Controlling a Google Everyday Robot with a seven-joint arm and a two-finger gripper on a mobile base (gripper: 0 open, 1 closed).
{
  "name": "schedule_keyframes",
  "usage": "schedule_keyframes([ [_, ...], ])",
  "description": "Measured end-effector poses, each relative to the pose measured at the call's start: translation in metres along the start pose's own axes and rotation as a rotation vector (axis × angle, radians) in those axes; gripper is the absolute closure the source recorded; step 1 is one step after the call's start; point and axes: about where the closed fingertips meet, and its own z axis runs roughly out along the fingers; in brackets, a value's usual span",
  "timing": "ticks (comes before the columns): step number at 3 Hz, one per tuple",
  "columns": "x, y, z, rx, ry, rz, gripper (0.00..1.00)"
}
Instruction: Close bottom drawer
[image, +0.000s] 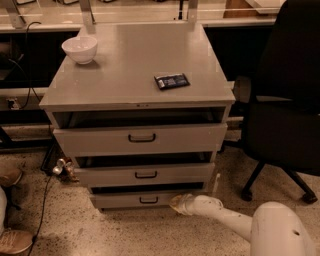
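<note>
The bottom drawer (125, 199) is the lowest and slimmest grey front of the cabinet, with a small black bar handle (148, 200). It stands pulled out a little, with a dark gap above it. My gripper (176, 203) is at the end of the white arm (225, 220) that comes in from the lower right. It sits low against the right part of the bottom drawer's front, just right of the handle.
The middle drawer (145, 174) and top drawer (141, 138) also stand partly out. A white bowl (79, 49) and a dark packet (171, 80) lie on the cabinet top. A black office chair (285, 100) stands at the right. Shoes (15, 240) and a cable are at the left.
</note>
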Motion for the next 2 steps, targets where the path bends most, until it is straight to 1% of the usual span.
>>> schedule_keyframes([
  [1,0.051,0.031,-0.037,-0.073,0.129,0.096,1.0],
  [2,0.089,0.064,-0.07,-0.135,0.23,0.236,1.0],
])
